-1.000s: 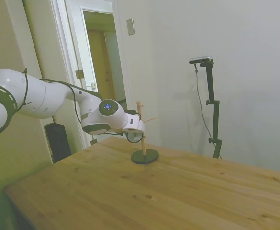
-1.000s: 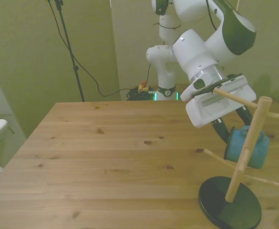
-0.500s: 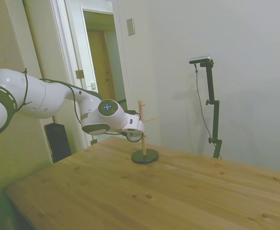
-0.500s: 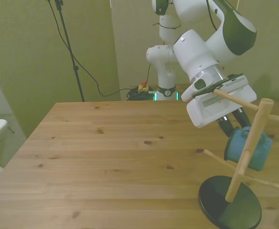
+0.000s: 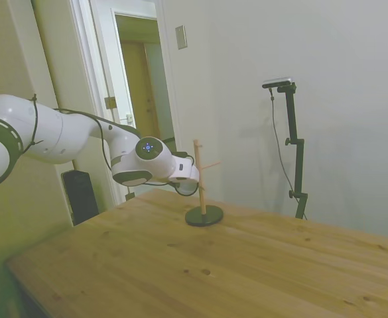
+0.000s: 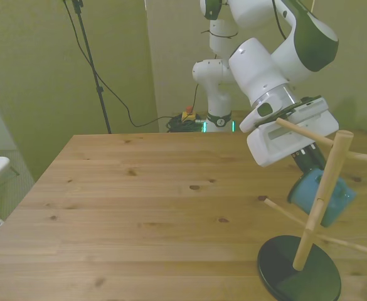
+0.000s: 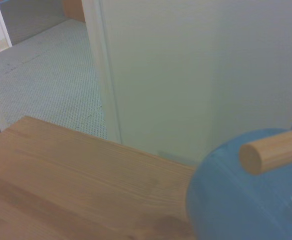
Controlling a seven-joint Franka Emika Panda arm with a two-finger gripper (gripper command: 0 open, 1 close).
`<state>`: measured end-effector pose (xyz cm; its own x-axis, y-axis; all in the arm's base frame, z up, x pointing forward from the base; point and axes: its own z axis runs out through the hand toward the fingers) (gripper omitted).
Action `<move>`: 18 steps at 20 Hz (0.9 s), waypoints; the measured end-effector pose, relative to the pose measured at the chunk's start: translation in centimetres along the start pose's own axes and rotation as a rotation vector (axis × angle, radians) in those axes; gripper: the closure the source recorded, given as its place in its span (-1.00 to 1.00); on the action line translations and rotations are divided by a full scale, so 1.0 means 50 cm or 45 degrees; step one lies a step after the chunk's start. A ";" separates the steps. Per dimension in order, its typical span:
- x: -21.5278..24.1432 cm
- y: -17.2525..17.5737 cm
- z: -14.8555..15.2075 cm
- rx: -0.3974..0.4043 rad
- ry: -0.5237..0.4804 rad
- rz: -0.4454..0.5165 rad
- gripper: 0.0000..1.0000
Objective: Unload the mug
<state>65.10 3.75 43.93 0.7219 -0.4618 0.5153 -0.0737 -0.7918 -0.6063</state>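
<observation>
The mug point(image 6: 303, 195), light teal, hangs tilted above the table just behind the wooden peg stand point(image 6: 324, 194) at the front view's right. My gripper point(image 6: 311, 170) reaches down onto its upper edge and is shut on the mug. In the side view the gripper point(image 5: 191, 186) sits against the stand's post point(image 5: 199, 177), and the mug barely shows there. The wrist view shows the mug's blue body point(image 7: 235, 205) close up, with a peg end point(image 7: 250, 157) in front of it. Whether the mug still touches a peg, I cannot tell.
The stand's round dark base point(image 6: 299, 280) rests on the table at the front view's right. Bare pegs stick out to both sides point(image 6: 283, 212). The wooden table point(image 6: 139, 207) stretches off to the front view's left. A doorway point(image 5: 140, 86) stands behind the arm.
The mug has tipped further. The stand has slid: rightward in the side view, slightly to the front view's left.
</observation>
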 end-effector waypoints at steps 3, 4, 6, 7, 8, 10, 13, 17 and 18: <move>0.000 -0.003 -0.007 0.007 0.007 0.014 1.00; -0.001 -0.004 -0.010 0.009 0.008 0.018 1.00; -0.001 -0.011 -0.019 0.013 0.013 0.015 1.00; -0.002 -0.017 -0.023 0.017 0.014 0.010 1.00; -0.004 -0.024 -0.028 0.021 0.015 0.005 1.00; -0.013 -0.036 -0.034 0.026 0.010 -0.005 1.00; -0.030 -0.053 -0.035 0.032 -0.002 -0.019 1.00; -0.057 -0.077 -0.031 0.040 -0.018 -0.040 1.00; -0.064 -0.083 -0.029 0.042 -0.025 -0.045 1.00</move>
<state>62.08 7.92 45.66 0.7369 -0.4256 0.5252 -0.0254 -0.7939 -0.6075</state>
